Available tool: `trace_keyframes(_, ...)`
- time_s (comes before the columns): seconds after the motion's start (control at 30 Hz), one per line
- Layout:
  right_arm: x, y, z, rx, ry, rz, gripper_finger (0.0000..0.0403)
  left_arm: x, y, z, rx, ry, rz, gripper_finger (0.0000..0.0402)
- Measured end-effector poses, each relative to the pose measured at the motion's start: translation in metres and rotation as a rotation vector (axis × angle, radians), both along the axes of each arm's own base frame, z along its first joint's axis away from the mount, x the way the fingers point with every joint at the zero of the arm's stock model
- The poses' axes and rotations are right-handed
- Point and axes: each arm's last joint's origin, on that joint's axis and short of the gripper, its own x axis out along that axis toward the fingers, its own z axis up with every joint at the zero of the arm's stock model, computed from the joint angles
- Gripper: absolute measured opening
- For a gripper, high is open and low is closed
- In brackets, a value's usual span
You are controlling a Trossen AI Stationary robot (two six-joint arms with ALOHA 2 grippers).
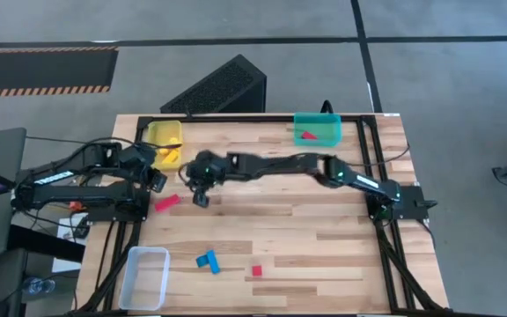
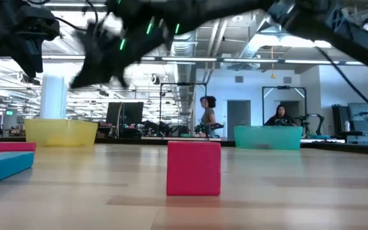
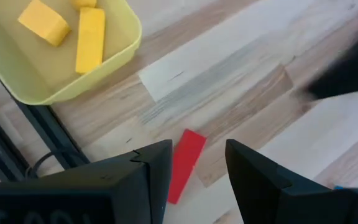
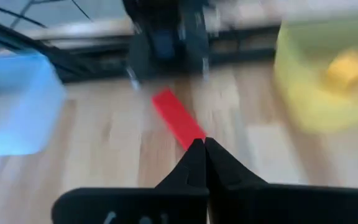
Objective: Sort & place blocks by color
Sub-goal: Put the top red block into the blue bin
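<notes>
A red bar [image 1: 167, 202] lies flat on the table between both grippers. My left gripper [image 1: 154, 174] hovers open near it; in the left wrist view the red bar [image 3: 184, 164] shows past the open fingers [image 3: 194, 171]. My right gripper [image 1: 201, 197] is shut and reaches in from the right, its tips [image 4: 204, 152] just short of the red bar [image 4: 178, 118]. Yellow blocks [image 3: 91, 38] lie in the yellow bin [image 1: 164, 141]. A red block [image 1: 306, 136] lies in the teal bin [image 1: 317, 130]. Blue blocks [image 1: 207, 261] and a red cube [image 1: 256, 271] rest near the near edge.
A clear bin [image 1: 143, 275] sits at the near left corner. A dark perforated box [image 1: 218, 88] stands beyond the far edge. The table's middle and right side [image 1: 324, 229] are bare wood. People show in the room behind [image 2: 207, 115].
</notes>
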Motion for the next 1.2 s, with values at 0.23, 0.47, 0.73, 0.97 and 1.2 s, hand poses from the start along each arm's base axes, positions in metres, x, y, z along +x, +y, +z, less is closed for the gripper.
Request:
trace_keyframes(0.23, -0.035, -0.024, 0.048, -0.078, 0.119, 0.076, 0.0003, 0.024, 0.003, -0.007, 0.010, 0.077, -0.054, 0.0135)
trace_keyframes(0.47, -0.071, -0.047, 0.055, 0.002, 0.191, 0.155, 0.0002, 0.047, 0.007, -0.020, 0.050, 0.205, -0.104, 0.0135)
trace_keyframes(0.73, -0.163, -0.064, 0.048, 0.110, -0.019, -0.016, 0.0001, 0.067, 0.009, -0.044, -0.008, 0.199, -0.199, 0.0136)
trace_keyframes(0.97, -0.237, -0.060, 0.032, 0.226, -0.192, -0.163, 0.0005, 0.057, 0.000, -0.099, -0.216, 0.218, -0.202, 0.0136)
trace_keyframes(1.2, -0.253, -0.054, 0.027, 0.241, -0.185, -0.197, 0.0004, 0.058, 0.001, -0.103, -0.174, 0.199, -0.178, 0.0177)
